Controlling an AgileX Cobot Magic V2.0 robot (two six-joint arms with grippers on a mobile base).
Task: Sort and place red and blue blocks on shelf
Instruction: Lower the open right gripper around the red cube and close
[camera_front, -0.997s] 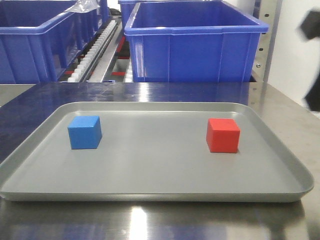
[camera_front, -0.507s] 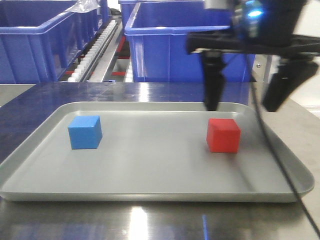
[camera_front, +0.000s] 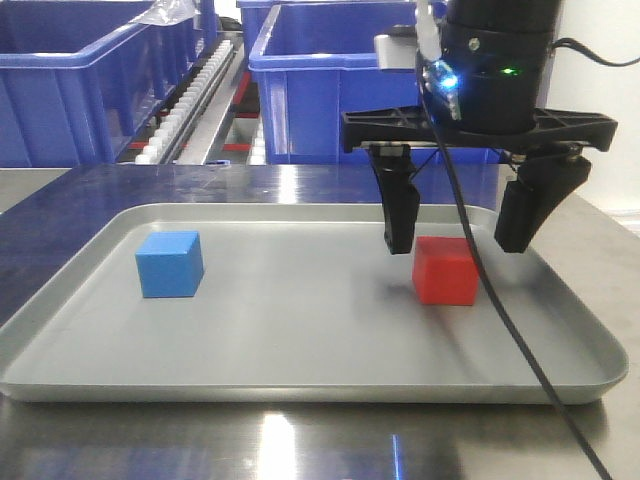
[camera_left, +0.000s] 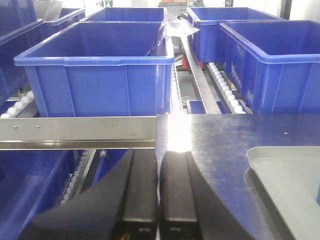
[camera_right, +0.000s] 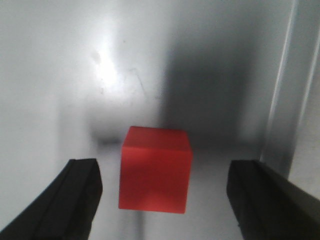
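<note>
Over the red block (camera_front: 445, 272) on the tray (camera_front: 300, 340), right gripper (camera_front: 457, 245) spread apart; bins (camera_front: 390, 100) behind; left gripper (camera_left: 159, 190) closed.

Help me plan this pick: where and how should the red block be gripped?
Grip the red block across its two flat side faces, from straight above: it sits flat on the tray, and the open right gripper flanks it.
</note>
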